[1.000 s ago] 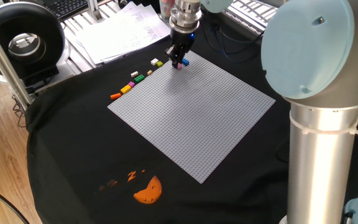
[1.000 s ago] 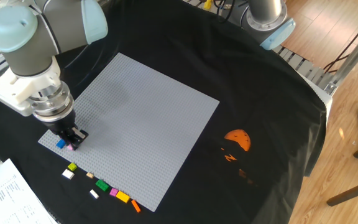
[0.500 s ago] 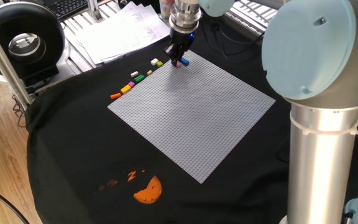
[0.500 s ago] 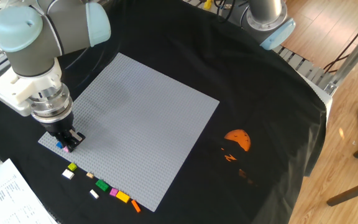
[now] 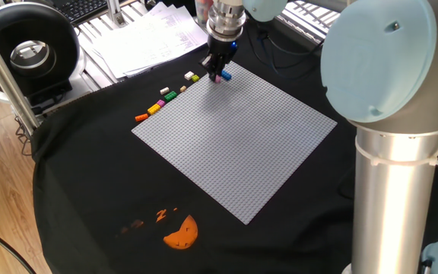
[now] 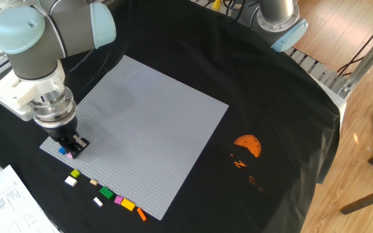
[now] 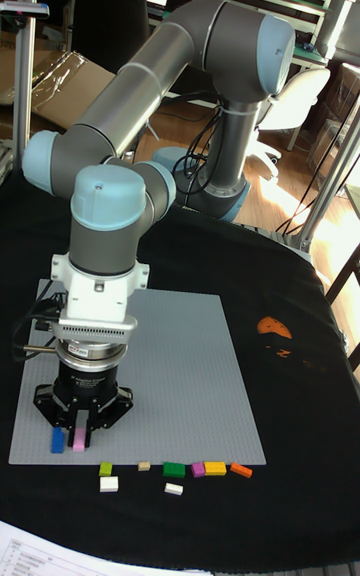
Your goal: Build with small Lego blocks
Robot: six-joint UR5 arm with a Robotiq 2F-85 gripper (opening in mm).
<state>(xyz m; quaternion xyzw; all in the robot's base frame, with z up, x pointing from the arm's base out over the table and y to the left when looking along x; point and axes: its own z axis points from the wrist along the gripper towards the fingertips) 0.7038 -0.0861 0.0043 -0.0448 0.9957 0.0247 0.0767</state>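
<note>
Surroundings: black cloth (image 6: 283, 97) over the table, with an orange half-round print (image 6: 248, 145) right of centre in the other fixed view; loose white papers (image 5: 147, 34) and a black round device (image 5: 27, 47) at upper left of one fixed view; wooden floor (image 6: 368, 123) along the right edge of the other fixed view.
Baseplate: large grey studded square baseplate (image 6: 144, 129) flat on the cloth, mid-frame in both fixed views.
Obstruction: grey-and-pale-blue UR5 arm (image 7: 180, 46) fills the upper half of the tall fixed view; its big joint (image 5: 386, 68) blocks the right side of one fixed view; wrist hides part of the baseplate's corner at left in the other fixed view.
Gripper: gripper (image 7: 78, 429) points straight down over the baseplate's lower left corner in the tall fixed view, fingers drawn narrow around a pink brick (image 7: 77, 444).
Pink brick: tiny, upright between the fingertips, at or just above the studs; contact with the plate cannot be told.
Blue brick: blue brick (image 7: 56, 442) just left of the pink one, on the baseplate, near its edge.
Loose bricks: row on the cloth just below the baseplate's bottom edge in the tall fixed view — yellow-green brick (image 7: 105, 468), white brick (image 7: 108, 484), tan brick (image 7: 144, 466), green brick (image 7: 174, 470), second white brick (image 7: 173, 488), magenta brick (image 7: 198, 470), yellow brick (image 7: 214, 468), orange brick (image 7: 240, 471).
Look: fingertip-sized, bright, set slightly apart from one another except the touching magenta and yellow ones.
</note>
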